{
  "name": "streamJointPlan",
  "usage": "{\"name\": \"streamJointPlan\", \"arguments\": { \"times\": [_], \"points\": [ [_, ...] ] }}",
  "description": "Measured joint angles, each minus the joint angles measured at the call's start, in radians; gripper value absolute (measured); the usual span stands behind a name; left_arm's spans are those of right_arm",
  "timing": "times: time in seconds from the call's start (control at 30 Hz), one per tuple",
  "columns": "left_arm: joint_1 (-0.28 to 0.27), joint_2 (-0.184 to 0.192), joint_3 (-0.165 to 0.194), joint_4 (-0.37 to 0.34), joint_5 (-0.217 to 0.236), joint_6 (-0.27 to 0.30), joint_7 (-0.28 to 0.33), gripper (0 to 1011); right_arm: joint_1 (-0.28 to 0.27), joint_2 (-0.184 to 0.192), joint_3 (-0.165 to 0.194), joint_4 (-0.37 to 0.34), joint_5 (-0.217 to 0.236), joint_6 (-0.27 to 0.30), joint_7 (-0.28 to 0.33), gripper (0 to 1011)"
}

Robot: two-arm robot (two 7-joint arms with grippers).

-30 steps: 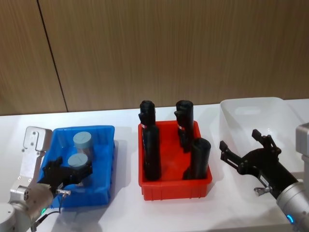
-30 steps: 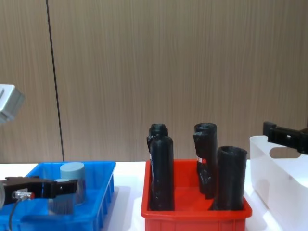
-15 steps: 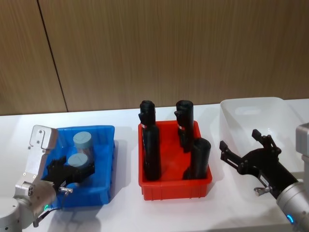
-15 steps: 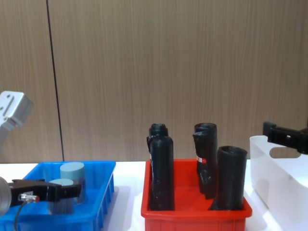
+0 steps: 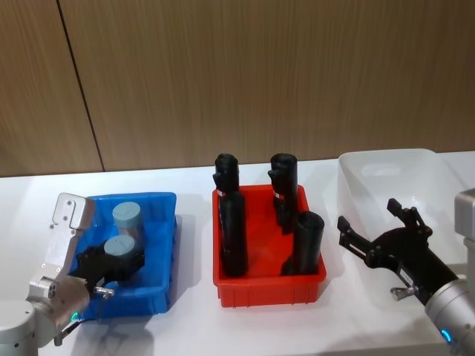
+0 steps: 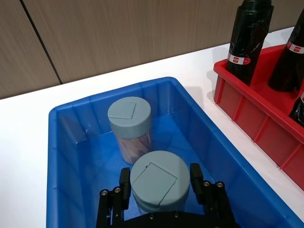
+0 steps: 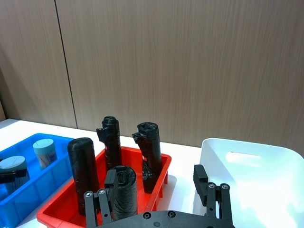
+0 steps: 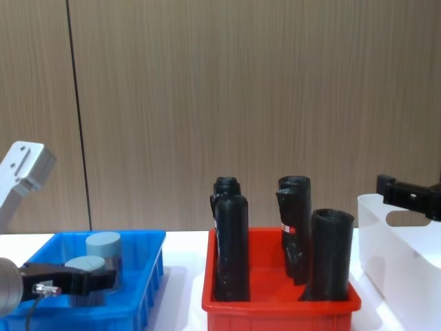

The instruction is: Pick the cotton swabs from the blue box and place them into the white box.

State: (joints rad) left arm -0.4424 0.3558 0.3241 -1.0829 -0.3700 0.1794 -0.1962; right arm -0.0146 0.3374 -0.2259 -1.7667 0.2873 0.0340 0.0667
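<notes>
White bench (image 5: 189, 330), wood-panel wall (image 5: 260, 74) behind. Left jaws apart inside blue box (image 6: 61, 142), flanking near swab tub (image 6: 153, 179); contact unclear, probably none yet. Close squarely below lid, lift straight. Second tub (image 6: 129, 114) just beyond jaws: avoid nudging. Red bin (image 5: 267, 291) with rolls (image 5: 232, 233) likely blocks path to white box (image 5: 386, 159); right jaws apart, idle beside it.

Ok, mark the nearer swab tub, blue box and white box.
nearer swab tub (image 6: 153, 183), left wrist view, lid top.
blue box (image 5: 148, 196), head view, far rim.
white box (image 5: 386, 153), head view, far rim.
</notes>
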Motion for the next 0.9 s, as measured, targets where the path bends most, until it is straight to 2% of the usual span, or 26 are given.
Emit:
{"name": "streamJointPlan", "arguments": {
  "times": [0.03,0.07,0.2,0.5,0.9],
  "points": [
    [0.0,0.0,0.0,0.0,0.0,0.0,0.0,816,0.0,0.0,0.0,0.0,0.0,0.0,0.0,1002],
    [-0.003,-0.002,0.0,0.008,0.002,-0.007,-0.004,743,0.0,0.0,0.0,0.0,0.0,0.0,0.0,1002],
    [-0.004,-0.004,0.001,0.015,0.004,-0.017,-0.007,669,0.0,0.0,0.0,0.0,0.0,0.0,0.0,1002],
    [0.011,0.002,-0.001,-0.013,0.014,-0.058,-0.003,661,0.0,0.0,0.0,0.0,0.0,0.0,0.0,1002],
    [0.066,0.04,-0.013,-0.169,0.037,-0.103,-0.004,661,0.0,0.0,0.0,0.0,0.0,0.0,0.0,1002]
  ]
}}
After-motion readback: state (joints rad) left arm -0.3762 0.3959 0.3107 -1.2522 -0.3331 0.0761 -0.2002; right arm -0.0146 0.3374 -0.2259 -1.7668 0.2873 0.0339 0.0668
